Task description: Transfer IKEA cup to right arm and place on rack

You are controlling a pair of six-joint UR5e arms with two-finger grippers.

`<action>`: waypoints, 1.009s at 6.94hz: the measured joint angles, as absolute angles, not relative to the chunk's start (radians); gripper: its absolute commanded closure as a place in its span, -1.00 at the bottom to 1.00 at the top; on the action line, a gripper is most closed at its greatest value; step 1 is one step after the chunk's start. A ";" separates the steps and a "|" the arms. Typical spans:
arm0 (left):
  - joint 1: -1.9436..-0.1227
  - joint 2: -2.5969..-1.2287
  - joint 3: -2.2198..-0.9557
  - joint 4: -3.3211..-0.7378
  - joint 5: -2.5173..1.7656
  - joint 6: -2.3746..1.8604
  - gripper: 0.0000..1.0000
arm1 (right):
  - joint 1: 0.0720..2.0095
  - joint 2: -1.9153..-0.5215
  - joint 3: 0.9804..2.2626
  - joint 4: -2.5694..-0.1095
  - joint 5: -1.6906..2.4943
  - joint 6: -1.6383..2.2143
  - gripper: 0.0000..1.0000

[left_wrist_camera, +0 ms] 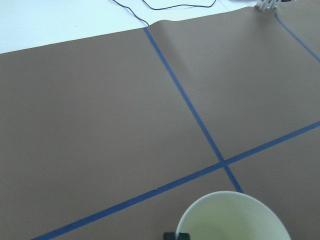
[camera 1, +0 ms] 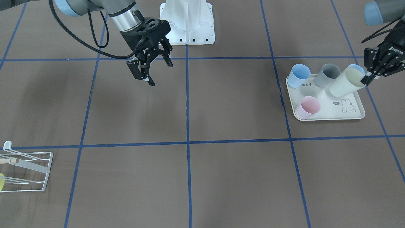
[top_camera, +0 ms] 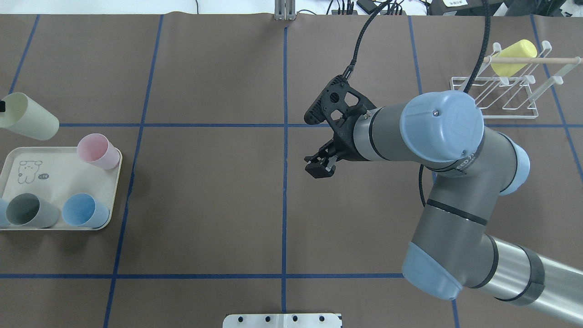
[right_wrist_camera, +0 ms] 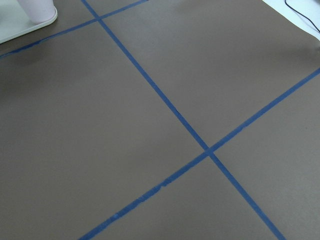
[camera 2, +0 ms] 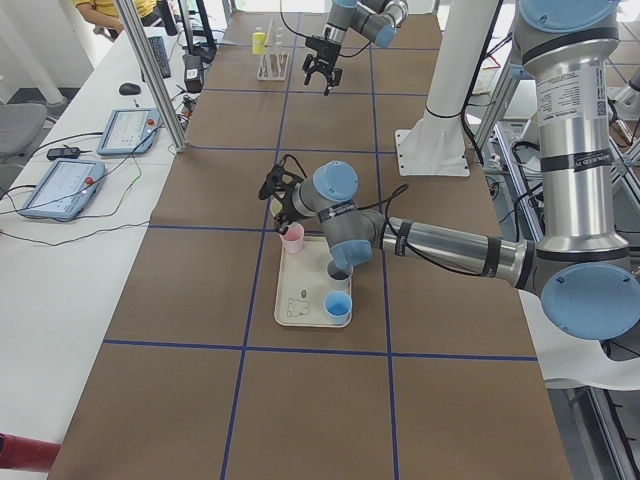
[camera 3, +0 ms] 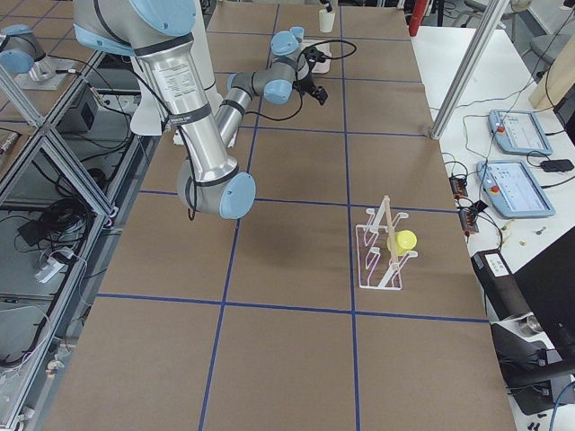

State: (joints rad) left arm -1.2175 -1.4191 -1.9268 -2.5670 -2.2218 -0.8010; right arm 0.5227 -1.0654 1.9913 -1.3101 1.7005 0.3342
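Exterior front-facing view: I record the left gripper clamped on the pale green cup at its rim, tilted above the tray, evidently for handover; the right gripper hangs wide open and empty, with the rack well beyond it.

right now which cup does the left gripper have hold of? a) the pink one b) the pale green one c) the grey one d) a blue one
b: the left gripper pinches the rim of the tilted pale green cup, while the pink cup and grey cup stand free on the tray.
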 measured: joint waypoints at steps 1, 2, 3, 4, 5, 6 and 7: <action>-1.205 -1.433 -2.001 -2.547 -2.231 -0.955 1.00 | 0.483 -1.062 1.975 -1.246 1.655 0.335 -0.98; -1.168 -1.461 -2.059 -2.540 -2.232 -1.098 1.00 | 0.452 -1.063 1.924 -1.101 1.627 0.336 -0.98; -1.116 -1.511 -2.093 -2.538 -2.227 -1.226 1.00 | 0.430 -1.065 1.847 -0.912 1.616 0.336 -0.98; -1.061 -1.566 -2.106 -2.537 -2.209 -1.329 1.00 | 0.417 -1.067 1.773 -0.738 1.612 0.334 -0.98; -0.994 -1.615 -2.110 -2.537 -2.159 -1.409 1.00 | 0.409 -1.067 1.710 -0.592 1.611 0.330 -0.98; -0.912 -1.659 -2.110 -2.535 -2.079 -1.475 1.00 | 0.407 -1.067 1.667 -0.489 1.611 0.327 -0.98; -0.815 -1.701 -2.105 -2.532 -1.982 -1.531 1.00 | 0.403 -1.066 1.643 -0.420 1.610 0.326 -0.98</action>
State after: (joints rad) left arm -0.8154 -1.7008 -2.1055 -2.5318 -1.9822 -1.5314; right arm 0.4034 -1.0657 1.6432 -0.4204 1.6103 0.3265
